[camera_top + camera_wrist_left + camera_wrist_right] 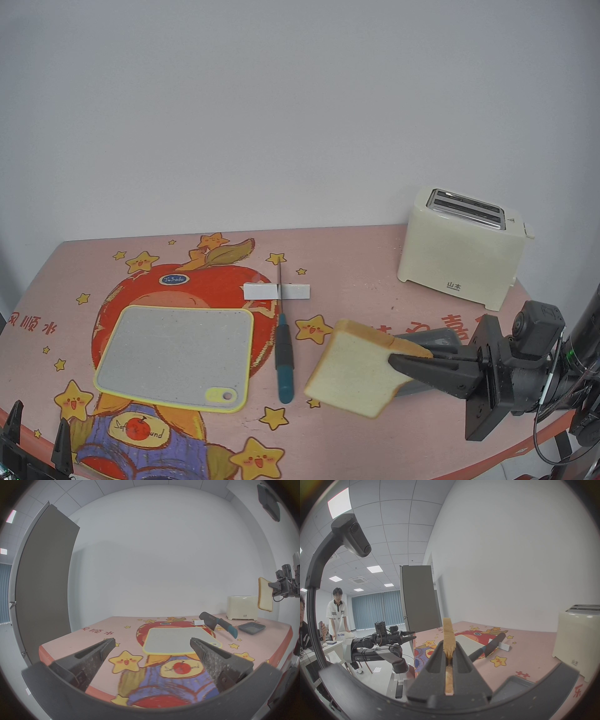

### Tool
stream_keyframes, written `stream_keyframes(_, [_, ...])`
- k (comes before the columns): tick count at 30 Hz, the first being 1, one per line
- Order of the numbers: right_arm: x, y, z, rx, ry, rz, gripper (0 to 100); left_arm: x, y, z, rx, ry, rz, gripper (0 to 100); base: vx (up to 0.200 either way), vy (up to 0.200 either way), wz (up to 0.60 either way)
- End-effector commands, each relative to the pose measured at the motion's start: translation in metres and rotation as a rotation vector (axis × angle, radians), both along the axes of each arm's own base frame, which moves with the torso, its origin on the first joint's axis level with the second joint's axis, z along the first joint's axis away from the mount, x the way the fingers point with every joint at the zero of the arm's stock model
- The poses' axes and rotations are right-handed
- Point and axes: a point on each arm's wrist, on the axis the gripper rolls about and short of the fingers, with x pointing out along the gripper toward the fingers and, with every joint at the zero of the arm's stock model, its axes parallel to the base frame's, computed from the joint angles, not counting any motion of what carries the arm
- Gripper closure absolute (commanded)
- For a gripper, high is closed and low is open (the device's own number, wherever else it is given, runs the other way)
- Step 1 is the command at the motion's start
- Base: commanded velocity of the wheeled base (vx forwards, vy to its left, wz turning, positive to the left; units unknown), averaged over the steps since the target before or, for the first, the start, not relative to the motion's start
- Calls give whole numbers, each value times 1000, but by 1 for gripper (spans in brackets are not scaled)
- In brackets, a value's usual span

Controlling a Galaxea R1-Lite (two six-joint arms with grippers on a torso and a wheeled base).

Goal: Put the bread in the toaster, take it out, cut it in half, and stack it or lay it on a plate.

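Right claw (409, 357): clamped on the bread (353, 370), which it holds on edge in the air over the pink table's (350, 262) right side.
Left claw (153, 642): fingers apart, at the table's near left edge.
Toaster (459, 247): far right, slots upward, apart from the slice.
Knife (284, 356): just beside the cutting board (175, 356), blade across a white strip (262, 291).
Plate (247, 632): dark, before the toaster.

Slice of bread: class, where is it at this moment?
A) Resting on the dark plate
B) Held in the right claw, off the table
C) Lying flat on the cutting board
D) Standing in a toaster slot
B: the right claw is shut on one edge of the slice of bread, holding it in the air above the table, while the slots of the toaster stand empty.
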Motion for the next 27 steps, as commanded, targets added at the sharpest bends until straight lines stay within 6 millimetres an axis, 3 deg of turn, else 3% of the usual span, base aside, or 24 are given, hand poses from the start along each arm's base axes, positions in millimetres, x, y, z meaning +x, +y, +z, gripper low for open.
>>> stream_keyframes(1, [0, 1, -1, -3, 2, 3, 100, 0, 0, -5, 0, 1, 0, 0, 0, 200, 0])
stream_keyframes(23, [-2, 2, -4, -14, 14, 13, 100, 0, 0, -5, 0, 1, 0, 0, 0, 200, 0])
stream_keyframes(27, [-1, 3, -6, -20, 21, 13, 100, 0, 0, -5, 1, 1, -1, 0, 0, 0, 0])
